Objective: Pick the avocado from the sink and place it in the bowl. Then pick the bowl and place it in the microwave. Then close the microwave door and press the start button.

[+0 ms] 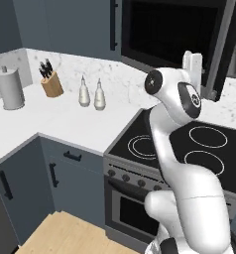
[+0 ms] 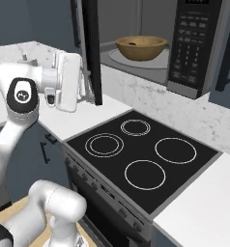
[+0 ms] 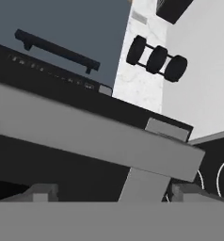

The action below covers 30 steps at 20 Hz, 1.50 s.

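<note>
Rendered scene under even, diffuse light with no visible lamp and no glare. The white counter [image 1: 65, 121] and marble backsplash [image 1: 105, 74] read bright; the microwave [image 2: 184, 43] interior is moderately lit, the bowl [image 2: 141, 47] casting only a faint shadow. Edges are soft and slightly pixelated. In the hand view, near surfaces appear as flat, blurred grey and black bands.

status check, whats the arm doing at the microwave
Gripper open, at microwave door edge. Bowl inside microwave; door not yet closed. Nothing blocking.
</note>
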Available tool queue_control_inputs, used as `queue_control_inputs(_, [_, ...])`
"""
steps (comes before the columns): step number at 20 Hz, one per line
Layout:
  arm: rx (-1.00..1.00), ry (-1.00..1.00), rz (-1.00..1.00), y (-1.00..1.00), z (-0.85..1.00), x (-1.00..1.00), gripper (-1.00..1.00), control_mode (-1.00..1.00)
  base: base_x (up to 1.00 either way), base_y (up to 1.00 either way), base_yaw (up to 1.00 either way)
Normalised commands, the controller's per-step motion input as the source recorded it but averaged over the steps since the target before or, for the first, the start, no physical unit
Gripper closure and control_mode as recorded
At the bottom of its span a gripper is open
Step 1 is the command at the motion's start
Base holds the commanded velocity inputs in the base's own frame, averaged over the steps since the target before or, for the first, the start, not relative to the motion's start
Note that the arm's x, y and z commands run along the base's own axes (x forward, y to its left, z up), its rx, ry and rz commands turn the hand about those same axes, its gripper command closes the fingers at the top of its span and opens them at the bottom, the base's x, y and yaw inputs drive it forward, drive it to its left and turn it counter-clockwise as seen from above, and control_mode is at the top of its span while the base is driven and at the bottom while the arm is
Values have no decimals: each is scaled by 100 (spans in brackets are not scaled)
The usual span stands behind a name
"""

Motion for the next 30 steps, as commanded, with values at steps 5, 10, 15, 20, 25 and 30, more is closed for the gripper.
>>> queue_control_inputs(5, [11, -2, 0, -82, 65, 27, -100, -100, 0, 0, 0])
queue_control_inputs(10, [8, -1, 2, -51, 19, 49, -100, -100, 0, 0, 0])
queue_control_inputs(15, [5, -5, 9, -39, -11, 89, -100, -100, 0, 0, 0])
queue_control_inputs(20, [7, -22, 9, -38, -2, 69, -100, -100, 0, 0, 0])
queue_control_inputs(25, [10, -29, 8, -47, 0, 51, -100, -100, 0, 0, 0])
queue_control_inputs(30, [6, -16, 3, -31, 0, 70, -100, -100, 0, 0, 0])
